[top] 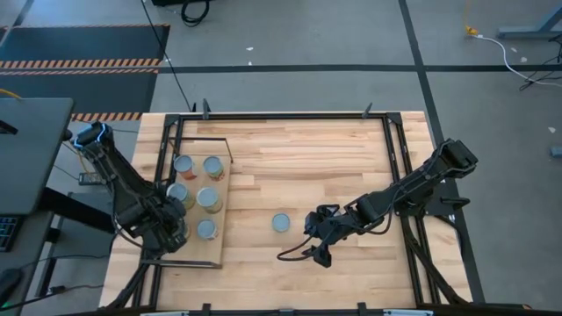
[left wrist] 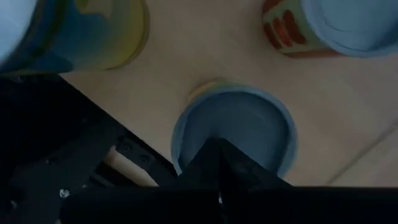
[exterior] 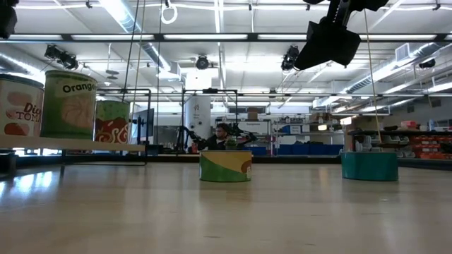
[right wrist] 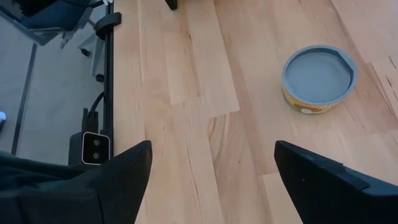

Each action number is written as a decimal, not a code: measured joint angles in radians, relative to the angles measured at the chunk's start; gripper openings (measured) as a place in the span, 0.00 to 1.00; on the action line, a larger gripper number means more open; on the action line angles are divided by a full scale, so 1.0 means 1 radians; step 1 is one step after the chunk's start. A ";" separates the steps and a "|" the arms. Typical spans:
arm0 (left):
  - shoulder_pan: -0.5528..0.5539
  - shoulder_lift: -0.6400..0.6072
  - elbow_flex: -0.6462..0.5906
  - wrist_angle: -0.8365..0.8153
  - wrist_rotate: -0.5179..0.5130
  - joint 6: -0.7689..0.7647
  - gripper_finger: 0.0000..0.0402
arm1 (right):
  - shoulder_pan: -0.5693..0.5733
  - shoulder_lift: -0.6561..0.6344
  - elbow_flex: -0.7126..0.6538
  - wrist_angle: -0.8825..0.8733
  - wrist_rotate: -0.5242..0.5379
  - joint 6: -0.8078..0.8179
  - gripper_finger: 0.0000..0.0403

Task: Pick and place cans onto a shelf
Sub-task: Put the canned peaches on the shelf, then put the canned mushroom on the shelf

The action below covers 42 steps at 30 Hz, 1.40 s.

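The shelf (top: 195,256), a pale board in a thin black frame, stands at the table's left and carries several cans with silvery-blue tops (top: 213,167). In the low view they stand on the raised board (exterior: 68,104). My left gripper (top: 173,233) is shut and points down over the shelf's near left part, just above one can's round top (left wrist: 249,124). One more can (top: 281,223) stands alone on the tabletop near the middle. To its right my right gripper (right wrist: 211,180) hangs open, slanting down, with nothing between its fingers. That can (right wrist: 319,78) lies ahead of it. My left gripper's shut fingertips (left wrist: 217,165) stand over the near rim of a can's blue top (left wrist: 205,134), coming from above. Whether they touch it, I cannot tell.
Black frame rails (top: 290,115) run along the table's edges. A teal round tin (exterior: 369,166) shows in the low view at the right. Bare planks (top: 316,167) lie between the shelf and my right arm.
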 joint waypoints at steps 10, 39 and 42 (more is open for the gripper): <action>0.000 -0.006 0.111 -0.114 0.002 0.017 0.01 | 0.000 0.000 0.000 0.000 0.000 -0.029 0.86; 0.488 -0.006 0.451 0.014 -0.749 0.299 0.01 | -0.169 -0.002 -0.001 0.159 0.525 0.444 0.86; 0.488 -0.004 0.451 0.036 -0.732 0.279 0.01 | -0.177 -0.002 -0.001 0.179 0.481 0.444 0.86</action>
